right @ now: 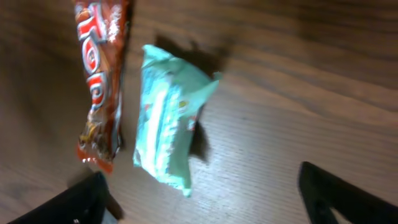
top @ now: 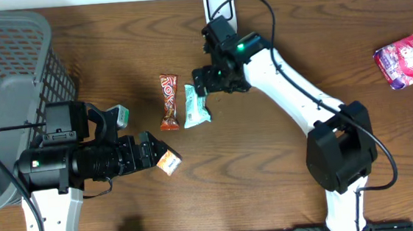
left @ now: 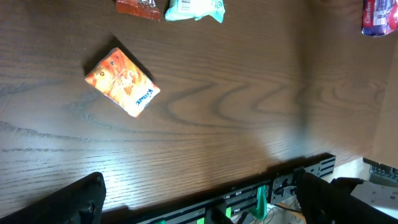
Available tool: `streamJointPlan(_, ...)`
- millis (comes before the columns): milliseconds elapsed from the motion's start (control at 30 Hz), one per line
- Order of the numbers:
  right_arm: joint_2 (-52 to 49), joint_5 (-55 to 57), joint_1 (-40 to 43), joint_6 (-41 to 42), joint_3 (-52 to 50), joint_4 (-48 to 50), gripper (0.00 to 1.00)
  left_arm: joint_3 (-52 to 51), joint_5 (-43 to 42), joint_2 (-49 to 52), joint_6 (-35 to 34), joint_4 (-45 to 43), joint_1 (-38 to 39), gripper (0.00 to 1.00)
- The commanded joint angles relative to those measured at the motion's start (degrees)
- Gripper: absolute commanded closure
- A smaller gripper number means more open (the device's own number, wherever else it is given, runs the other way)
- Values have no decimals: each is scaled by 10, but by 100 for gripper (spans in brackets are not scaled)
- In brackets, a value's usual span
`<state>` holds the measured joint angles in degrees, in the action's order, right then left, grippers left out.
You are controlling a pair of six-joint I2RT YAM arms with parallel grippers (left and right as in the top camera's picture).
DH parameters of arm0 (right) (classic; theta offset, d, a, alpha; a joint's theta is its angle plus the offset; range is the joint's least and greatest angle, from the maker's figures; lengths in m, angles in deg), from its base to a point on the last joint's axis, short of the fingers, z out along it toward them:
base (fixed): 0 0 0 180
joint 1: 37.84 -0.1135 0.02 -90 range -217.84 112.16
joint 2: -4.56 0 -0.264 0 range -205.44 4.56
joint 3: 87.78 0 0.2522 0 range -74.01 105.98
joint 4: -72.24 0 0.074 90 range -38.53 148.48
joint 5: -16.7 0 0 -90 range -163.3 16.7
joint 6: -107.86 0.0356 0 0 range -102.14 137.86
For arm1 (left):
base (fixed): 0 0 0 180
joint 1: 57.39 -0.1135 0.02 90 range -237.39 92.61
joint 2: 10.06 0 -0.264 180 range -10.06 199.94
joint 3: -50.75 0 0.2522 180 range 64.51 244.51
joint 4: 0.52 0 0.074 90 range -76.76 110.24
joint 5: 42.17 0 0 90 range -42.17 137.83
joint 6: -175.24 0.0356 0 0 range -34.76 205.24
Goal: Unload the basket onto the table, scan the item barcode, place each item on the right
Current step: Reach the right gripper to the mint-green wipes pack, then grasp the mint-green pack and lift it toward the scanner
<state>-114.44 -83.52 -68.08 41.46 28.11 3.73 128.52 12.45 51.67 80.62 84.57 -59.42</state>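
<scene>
A teal packet (top: pixel 195 107), crinkled and sealed, lies flat near the middle of the table with its long side running far to near. Just to its left, apart from it, lies a brown bar (top: pixel 169 101) in a glossy wrapper with white, red-edged lettering, roughly parallel. A small orange box (top: pixel 169 162) lies flat and skewed nearer and slightly left, and a pink packet (top: pixel 406 61) sits well apart at the far right.

The mint-green packet (top: pixel 196 106) carries white print; left of it a red-brown bar (top: pixel 168 101), lower left an orange carton (top: pixel 169 161), far right a purple-pink pouch (top: pixel 406 61)
</scene>
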Motion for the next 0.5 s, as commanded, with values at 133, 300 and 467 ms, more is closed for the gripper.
streamJointPlan(133, -35, -56, 5, 12, -3, 12, 15, -2, 5, 0, 5, 0, 2, 2)
streamJointPlan(300, -78, -87, 0, 12, -3, 27, 27, -2, 5, 0, 5, 0, 2, 2)
streamJointPlan(467, -112, -153, 0, 12, -3, 62, 39, -2, 5, 0, 5, 0, 2, 2)
